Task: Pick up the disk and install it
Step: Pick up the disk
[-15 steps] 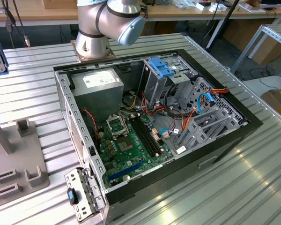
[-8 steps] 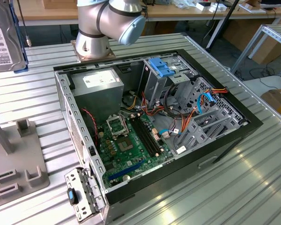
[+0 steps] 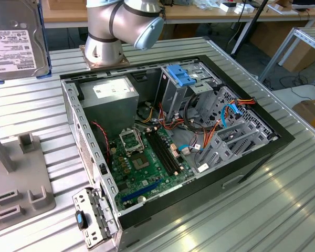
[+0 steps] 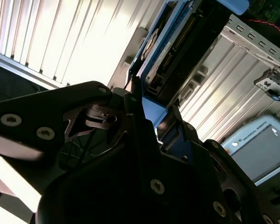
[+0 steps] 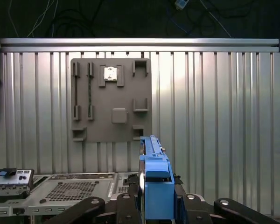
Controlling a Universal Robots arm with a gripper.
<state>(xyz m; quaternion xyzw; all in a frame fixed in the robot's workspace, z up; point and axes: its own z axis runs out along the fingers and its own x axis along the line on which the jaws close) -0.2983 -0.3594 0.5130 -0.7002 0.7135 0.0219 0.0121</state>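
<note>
The disk [image 3: 13, 39], a grey metal drive with a blue carrier rail along its edge, hangs in the air at the exterior view's upper left, close to the camera. In both wrist views it stands edge-on between my black fingers: its blue rail [image 5: 156, 186] rises out of the gripper [image 5: 156, 207], and its dark connector edge [image 4: 177, 46] reaches away from the gripper [image 4: 151, 112]. The gripper is shut on the disk. The disk is held high above the ribbed table, beside the open computer case [image 3: 173, 142].
Inside the case an upright grey bay carries a blue latch piece [image 3: 181, 76], next to cables and the motherboard. A grey fixture plate [image 5: 109, 100] lies on the ribbed metal table [image 3: 262, 210], at the exterior view's left. The arm's base [image 3: 105, 37] stands behind the case.
</note>
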